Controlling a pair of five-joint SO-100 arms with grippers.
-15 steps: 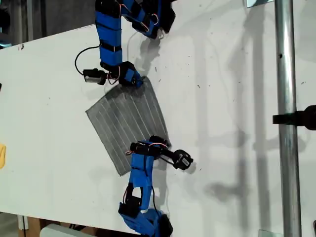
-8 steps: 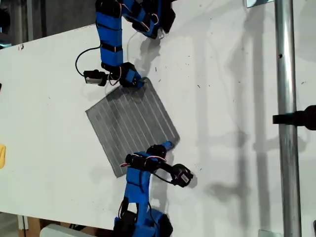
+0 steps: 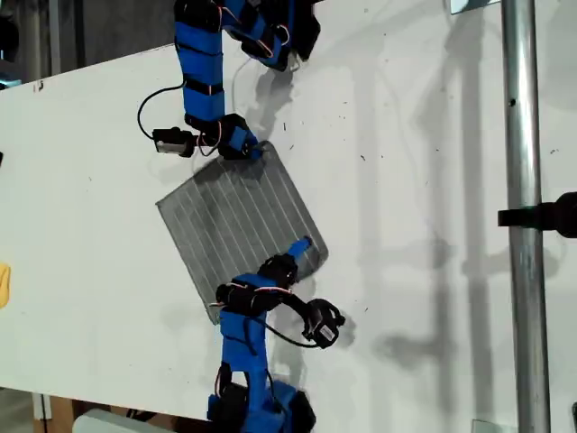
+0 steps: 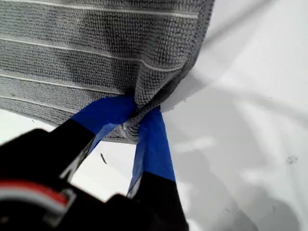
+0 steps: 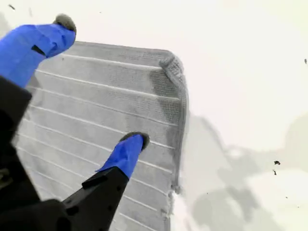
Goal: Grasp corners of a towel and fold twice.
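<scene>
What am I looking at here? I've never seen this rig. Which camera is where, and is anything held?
These are two small blue robot arms working over a white table, each ending in a two-fingered claw. The exterior view looks down on the whole scene. The other two pictures come from cameras mounted on the claws themselves.

A grey striped towel lies flat on the table. My first claw is the arm at the top of the exterior view, and it is closed, pinching one towel corner. My second claw is the lower arm in the exterior view. It is open over the towel near another corner and holds nothing.

A small yellow object sits at the exterior view's left edge, and a metal pole runs down its right side.
</scene>
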